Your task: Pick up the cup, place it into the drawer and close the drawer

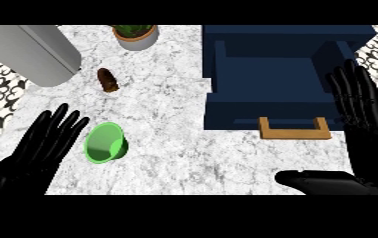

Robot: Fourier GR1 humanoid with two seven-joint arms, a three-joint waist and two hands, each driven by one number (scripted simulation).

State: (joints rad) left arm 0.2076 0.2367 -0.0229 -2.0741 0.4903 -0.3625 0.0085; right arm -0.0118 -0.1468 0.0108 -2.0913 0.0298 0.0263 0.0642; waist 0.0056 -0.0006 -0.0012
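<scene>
The green cup (104,142) stands upright on the marble table (177,147), its open mouth facing up toward the view, well to the left of the drawer (269,89). Nothing holds it. The left hand (40,144) rests just left of the cup, fingers (69,123) straight and spread, with the nearest fingertip close beside the cup's rim; whether it touches is hard to tell from this angle.

The drawer is dark blue and stands pulled open, its inside showing as a deep box. Its wooden handle (294,128) sticks out from the front panel on the side nearest the robot. The right hand (356,127) stands at the drawer's right side, fingers straight and pointing away from the robot, thumb (314,180) stretched out leftward below the handle. It grips nothing.

Farther from the drawer, straight up from the cup, lies a small brown object (108,79) that cannot be made out clearly. Beyond it stands a potted plant (136,35), and a large grey cylinder (38,53) lies at the far left.
</scene>
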